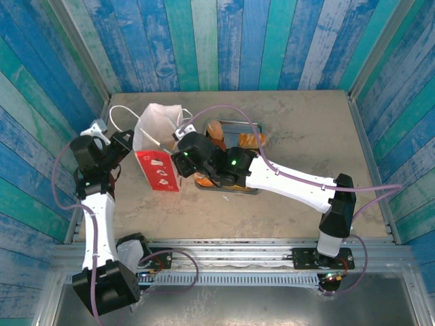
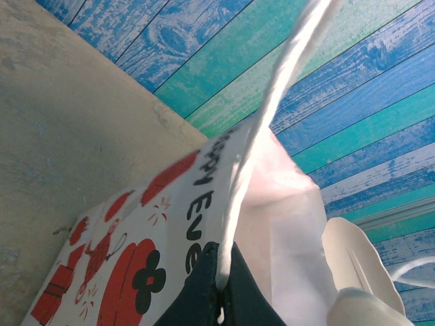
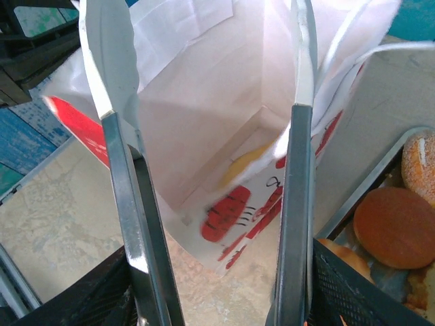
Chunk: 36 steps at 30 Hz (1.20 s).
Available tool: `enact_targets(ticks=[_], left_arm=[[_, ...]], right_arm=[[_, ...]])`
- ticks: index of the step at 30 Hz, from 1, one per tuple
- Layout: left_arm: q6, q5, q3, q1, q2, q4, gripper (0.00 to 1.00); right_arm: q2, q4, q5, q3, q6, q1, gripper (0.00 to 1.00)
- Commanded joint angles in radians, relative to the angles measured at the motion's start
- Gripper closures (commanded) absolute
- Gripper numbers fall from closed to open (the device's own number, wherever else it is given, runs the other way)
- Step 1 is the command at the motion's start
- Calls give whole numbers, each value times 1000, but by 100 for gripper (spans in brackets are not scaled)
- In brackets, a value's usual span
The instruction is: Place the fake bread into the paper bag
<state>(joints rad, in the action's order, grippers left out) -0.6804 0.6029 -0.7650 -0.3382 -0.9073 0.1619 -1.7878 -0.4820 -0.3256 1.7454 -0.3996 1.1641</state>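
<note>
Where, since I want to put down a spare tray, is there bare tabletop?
Widest: the far right of the table, between metal tray and right wall. Also a strip between the paper bag and the near edge. Crowded: bag, tray, right arm and left arm at centre-left.

a staged robot lab cell — blue-green plank walls (image 1: 238, 41) box in a tabletop (image 1: 306, 115) with robot arms (image 1: 292, 180) bolted on.
</note>
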Motion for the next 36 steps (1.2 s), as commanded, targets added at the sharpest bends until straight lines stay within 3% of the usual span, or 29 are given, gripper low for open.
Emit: enact_targets(ticks=[1,7,15,21,27,32,36], left_arm=[[19,-3,8,4,30,10,100],[16,-6,18,5,39,2,98],[15,3,16,4,48,-7,79],[87,-23,-41,3,51,76,52],[212,-116,-135,4,65,211,28],[286,-192,-188,4,94,266,14],[309,-236,-198,4,130,277,2]], right_arm=[[8,35,19,51,25,-4,40],[73,72,116,89,65,-12,41],[229,54,228,68,64,-52,41],[366,-52,199,-13,57,-124,41],[464,-284,175,-103,66,-272,41],[516,-419,160,-187,82,-387,41],[529,-442,218,-260,89,-456,41]])
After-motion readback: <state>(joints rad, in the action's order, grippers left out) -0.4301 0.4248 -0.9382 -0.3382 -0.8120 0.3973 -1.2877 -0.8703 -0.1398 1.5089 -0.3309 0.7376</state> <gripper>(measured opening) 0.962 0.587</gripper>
